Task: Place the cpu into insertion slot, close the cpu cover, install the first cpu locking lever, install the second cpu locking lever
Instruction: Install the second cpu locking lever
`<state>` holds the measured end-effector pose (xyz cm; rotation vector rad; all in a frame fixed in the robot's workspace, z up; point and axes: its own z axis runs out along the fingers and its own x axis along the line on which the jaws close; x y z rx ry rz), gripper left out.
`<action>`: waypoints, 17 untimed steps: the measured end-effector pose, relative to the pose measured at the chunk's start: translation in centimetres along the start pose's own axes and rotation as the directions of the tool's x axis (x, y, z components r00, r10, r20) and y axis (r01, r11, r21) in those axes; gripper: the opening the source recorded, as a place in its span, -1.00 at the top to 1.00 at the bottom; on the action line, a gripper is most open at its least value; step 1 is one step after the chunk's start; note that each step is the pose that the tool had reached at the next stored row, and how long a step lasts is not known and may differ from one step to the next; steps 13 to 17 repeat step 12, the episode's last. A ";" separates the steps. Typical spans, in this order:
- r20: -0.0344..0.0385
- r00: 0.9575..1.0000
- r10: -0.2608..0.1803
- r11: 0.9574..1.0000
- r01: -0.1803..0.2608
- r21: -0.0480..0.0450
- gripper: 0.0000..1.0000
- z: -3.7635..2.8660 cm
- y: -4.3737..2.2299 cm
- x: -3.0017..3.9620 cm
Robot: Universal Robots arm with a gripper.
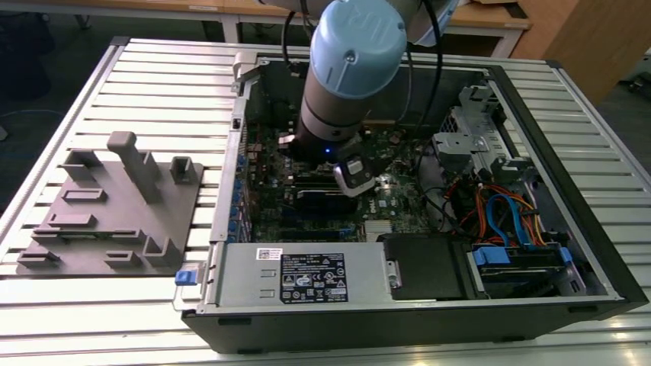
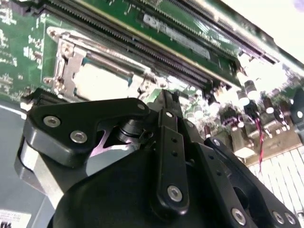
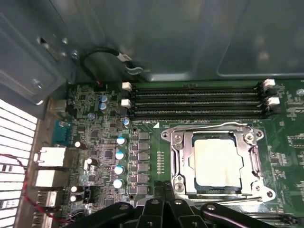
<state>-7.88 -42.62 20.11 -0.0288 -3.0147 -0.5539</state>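
cpu [image 3: 214, 163] seated in insertion slot [image 3: 176, 164] | cpu cover [image 3: 251, 160] down | jaws: shut, empty, just beside slot | risk: snagging lever bends cover

The cpu [image 3: 216, 161] lies flat in the insertion slot [image 3: 176, 164] on the green motherboard [image 3: 289, 142], its pale top showing through the square window of the cpu cover [image 3: 247, 156], which lies down over it. A thin wire lever [image 3: 209, 127] runs along the socket's side nearest the long black memory slots [image 3: 194, 100]. The black linkages of the claw [image 3: 164, 209] sit just beside the socket's opposite side. A row of small capacitors [image 3: 118, 161] stands near the socket.
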 end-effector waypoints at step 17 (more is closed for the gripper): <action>0.000 1.000 0.000 1.000 0.000 0.000 0.80 -0.87 0.33 0.11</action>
